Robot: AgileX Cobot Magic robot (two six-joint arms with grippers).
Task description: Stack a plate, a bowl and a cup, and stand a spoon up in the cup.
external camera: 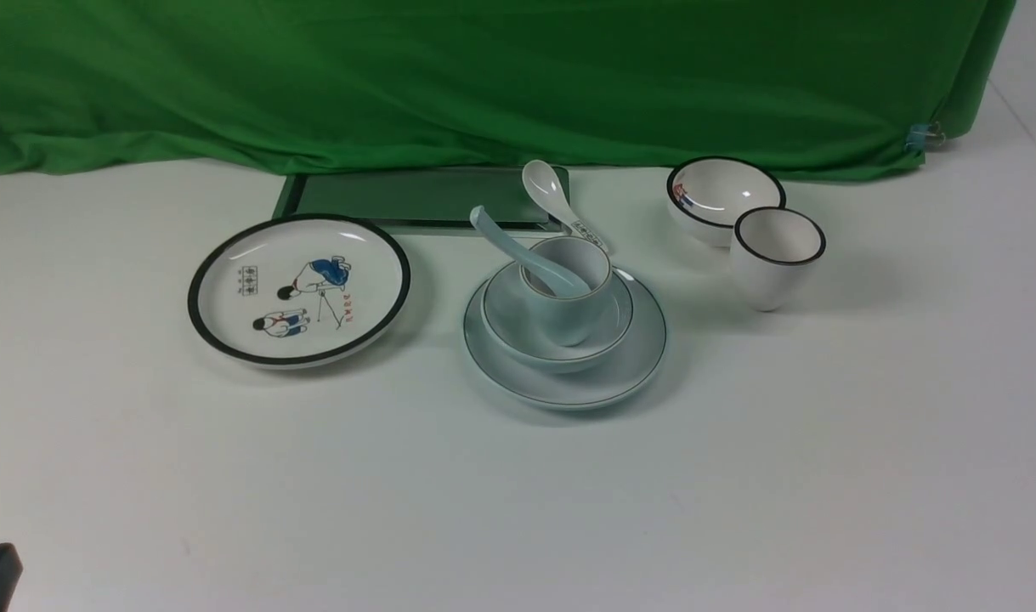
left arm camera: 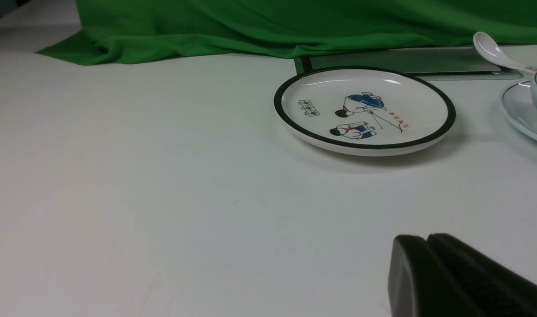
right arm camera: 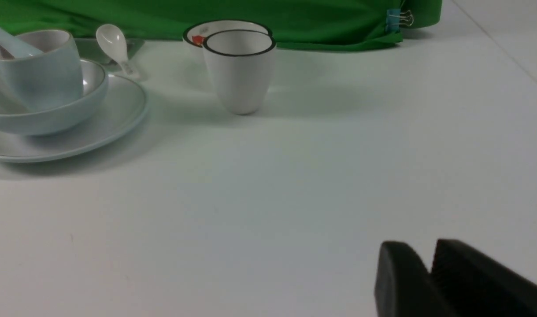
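Four pale blue pieces form one stack at the middle of the tabletop: the plate, the bowl on it, the cup in the bowl, and the spoon leaning in the cup, handle up toward our left. Our left claw hangs above the table, well short of the cartoon plate, its tips pressed together on nothing. Our right claw shows a narrow gap between its tips, empty, well apart from the white cup.
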